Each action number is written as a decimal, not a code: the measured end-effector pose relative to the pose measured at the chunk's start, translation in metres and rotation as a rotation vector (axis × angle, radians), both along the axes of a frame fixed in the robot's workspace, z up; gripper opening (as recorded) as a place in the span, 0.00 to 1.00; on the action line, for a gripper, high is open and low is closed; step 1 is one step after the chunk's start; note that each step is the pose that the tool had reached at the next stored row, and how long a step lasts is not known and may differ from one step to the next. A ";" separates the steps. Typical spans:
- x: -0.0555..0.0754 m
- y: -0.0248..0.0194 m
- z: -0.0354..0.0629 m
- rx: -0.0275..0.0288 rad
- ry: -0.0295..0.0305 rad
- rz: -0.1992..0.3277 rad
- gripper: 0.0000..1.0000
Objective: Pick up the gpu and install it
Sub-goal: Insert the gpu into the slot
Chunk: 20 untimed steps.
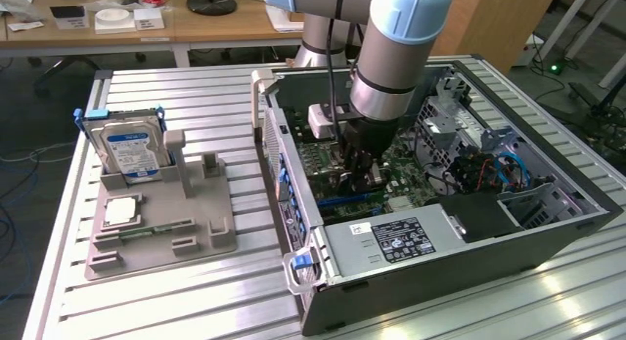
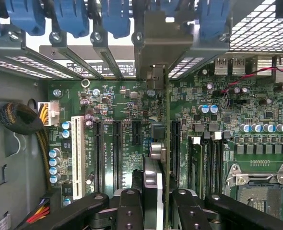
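My gripper [image 2: 159, 203] is shut on the gpu [image 2: 166, 120], a thin dark card seen edge-on, with its silver bracket [image 2: 163, 43] toward the case's rear slot openings. The card stands upright just over the green motherboard [image 2: 112, 110], beside a black expansion slot [image 2: 175, 143]; I cannot tell whether its edge touches the slot. In the exterior view the gripper [image 1: 360, 175] is down inside the open computer case [image 1: 547, 223], over the motherboard [image 1: 323, 160], and the arm hides most of the card.
More black slots [image 2: 116, 148] and a white slot [image 2: 76, 148] lie beside the card. Blue latches [image 2: 74, 17] line the case rear. The CPU socket [image 2: 259, 187], a cable bundle [image 2: 21, 120] and the power supply [image 1: 391, 241] surround the board. Outside, a grey holder [image 1: 161, 223] carries a hard drive [image 1: 132, 149].
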<state>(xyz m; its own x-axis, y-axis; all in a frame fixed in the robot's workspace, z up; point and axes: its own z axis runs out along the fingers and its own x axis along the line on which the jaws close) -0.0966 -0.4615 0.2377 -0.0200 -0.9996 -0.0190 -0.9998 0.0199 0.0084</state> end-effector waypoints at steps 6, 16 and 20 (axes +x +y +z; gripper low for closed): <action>0.000 0.0014 -0.0008 0.0001 -0.0001 0.000 0.28; -0.001 0.0015 -0.0030 0.0001 -0.0001 -0.001 0.28; -0.001 0.0015 -0.0032 0.0002 -0.0001 0.000 0.28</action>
